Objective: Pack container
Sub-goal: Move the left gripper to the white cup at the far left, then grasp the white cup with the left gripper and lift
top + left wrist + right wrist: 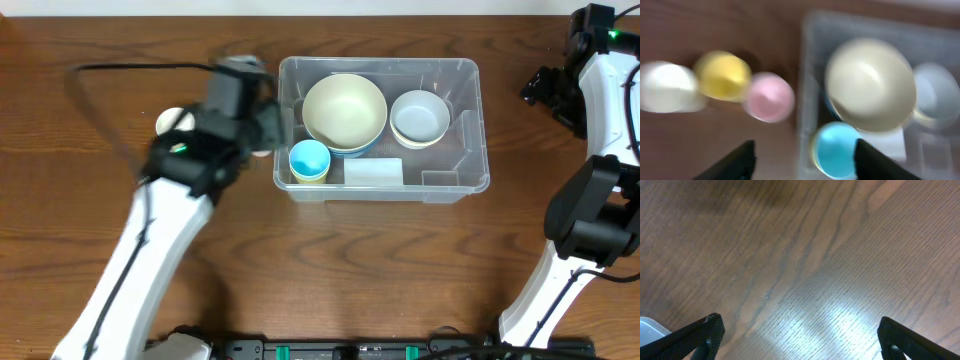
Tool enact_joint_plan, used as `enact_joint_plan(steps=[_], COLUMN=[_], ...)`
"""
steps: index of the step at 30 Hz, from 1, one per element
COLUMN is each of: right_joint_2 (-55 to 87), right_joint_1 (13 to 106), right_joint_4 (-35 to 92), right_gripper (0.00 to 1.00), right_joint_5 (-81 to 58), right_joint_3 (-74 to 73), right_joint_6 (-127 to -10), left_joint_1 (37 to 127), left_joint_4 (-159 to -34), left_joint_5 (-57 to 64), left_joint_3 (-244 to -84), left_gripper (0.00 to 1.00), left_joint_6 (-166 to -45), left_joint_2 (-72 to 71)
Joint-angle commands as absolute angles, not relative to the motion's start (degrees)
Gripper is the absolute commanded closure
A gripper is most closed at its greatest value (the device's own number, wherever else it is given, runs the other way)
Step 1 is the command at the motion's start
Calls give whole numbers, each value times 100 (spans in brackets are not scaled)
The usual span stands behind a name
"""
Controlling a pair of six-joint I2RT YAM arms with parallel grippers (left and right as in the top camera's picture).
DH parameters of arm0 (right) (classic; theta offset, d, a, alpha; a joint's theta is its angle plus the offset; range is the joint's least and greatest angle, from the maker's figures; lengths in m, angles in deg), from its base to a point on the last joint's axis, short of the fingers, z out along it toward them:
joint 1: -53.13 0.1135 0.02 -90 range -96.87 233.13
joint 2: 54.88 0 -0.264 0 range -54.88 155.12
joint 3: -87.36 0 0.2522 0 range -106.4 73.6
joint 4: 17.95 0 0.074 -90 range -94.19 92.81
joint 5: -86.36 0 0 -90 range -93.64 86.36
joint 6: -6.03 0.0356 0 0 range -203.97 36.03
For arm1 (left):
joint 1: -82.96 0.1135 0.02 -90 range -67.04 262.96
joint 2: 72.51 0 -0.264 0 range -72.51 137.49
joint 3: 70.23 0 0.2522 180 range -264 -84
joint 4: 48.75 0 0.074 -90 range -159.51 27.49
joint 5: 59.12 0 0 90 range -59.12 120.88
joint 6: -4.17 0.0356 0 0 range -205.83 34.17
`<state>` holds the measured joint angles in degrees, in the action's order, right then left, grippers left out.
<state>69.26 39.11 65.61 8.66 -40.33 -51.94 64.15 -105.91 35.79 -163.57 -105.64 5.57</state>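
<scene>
Left fingers (735, 162) apart, gripping nothing; right fingers (707, 332) apart over the bare wood-grain table (805, 255).
The clear, round-cornered plastic container (450, 165) sits ahead-right of the left fingers, holding a smooth cream bowl (345, 110), a pale bowl (419, 117) and a blue cup (309, 160). A round pink cup (770, 97), yellow cup (722, 75) and white cup (667, 87) stand ahead-left.

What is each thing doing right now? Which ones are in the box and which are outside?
container: no lid, partly filled.
cream bowl: in the container, open side up.
pale bowl: in the container, open side up.
blue cup: in the container, upright.
pink cup: outside, on the table.
yellow cup: outside, on the table.
white cup: outside, on the table.
left end effector: open, empty.
right end effector: open, empty.
</scene>
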Motion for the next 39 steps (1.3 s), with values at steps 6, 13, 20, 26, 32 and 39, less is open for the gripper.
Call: enact_joint_plan(steps=[6,13,20,26,32,39], right_joint_2=[6989,6989,6989,6989,6989,6989], right_joint_1=[3852,3852,3852,3852,3849,3852], right_joint_4=[6565,6565,6565,6565,6565,6565], right_gripper=[1,1,1,1,1,1], right_joint_5=[945,945,945,945,945,945], right_joint_3=[-4055,-4055,-4055,-4055,-4055,-4055], right_joint_6=[-5122,-5122,-5124,-5124,-5122,-5122], left_joint_1=[7696,8610,9178,9497,9663,9661], left_joint_4=[-10680,-11133,-11432,-11454,-11496,-11496], left_joint_5=[4014,3491,3251,2580,2571,2571], left_joint_3=[-16492,-17189,-17576,-17574,-17574,-17532], left_gripper=[21,10,6,6,5,6], left_joint_6=[-11010,-10993,-11117,-11150,-11163,-11163], left_joint_2=[507,1355,2450,3099,3431,3864])
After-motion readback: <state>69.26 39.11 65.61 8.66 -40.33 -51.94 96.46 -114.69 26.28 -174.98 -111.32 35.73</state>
